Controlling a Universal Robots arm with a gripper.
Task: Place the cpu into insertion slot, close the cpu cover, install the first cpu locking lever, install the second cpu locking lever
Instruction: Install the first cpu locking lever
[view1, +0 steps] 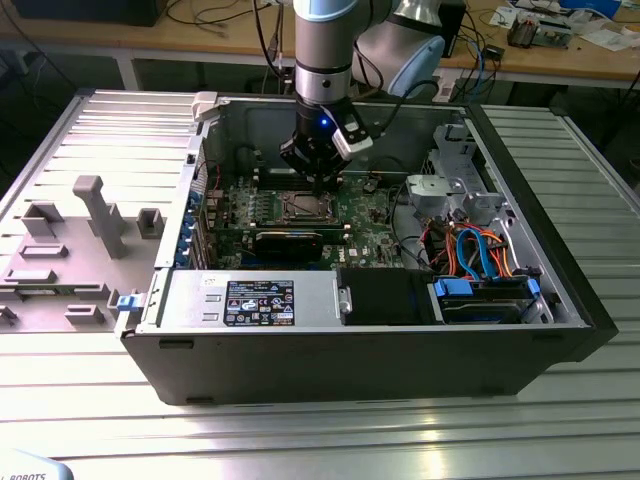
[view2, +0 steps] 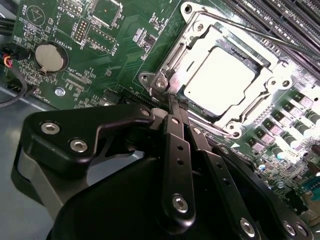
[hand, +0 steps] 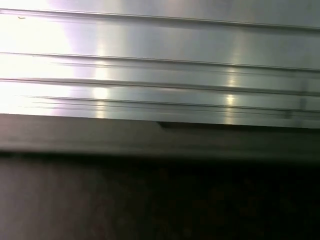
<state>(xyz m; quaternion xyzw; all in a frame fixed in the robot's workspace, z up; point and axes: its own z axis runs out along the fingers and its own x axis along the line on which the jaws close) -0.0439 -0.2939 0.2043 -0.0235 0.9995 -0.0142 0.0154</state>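
My black two-fingered gripper (view2: 172, 102) has its jaws closed together, tips down at one corner of the thin silvery metal cpu cover (view2: 272, 85). The cover lies shut over the square, pale-rimmed insertion slot (view1: 304, 207), just ahead of my tips; the small silver-grey square cpu (view2: 217, 77) shows through its window. A thin metal locking lever (view2: 250, 30) runs along the far side. The green motherboard (view2: 115, 45) sits inside the open dark computer case (view1: 560, 290) on a ribbed aluminium table (view1: 90, 130).

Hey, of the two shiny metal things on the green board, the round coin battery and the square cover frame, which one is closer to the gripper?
The square cover frame: the gripper sits at its corner, while the round battery lies well off to one side.
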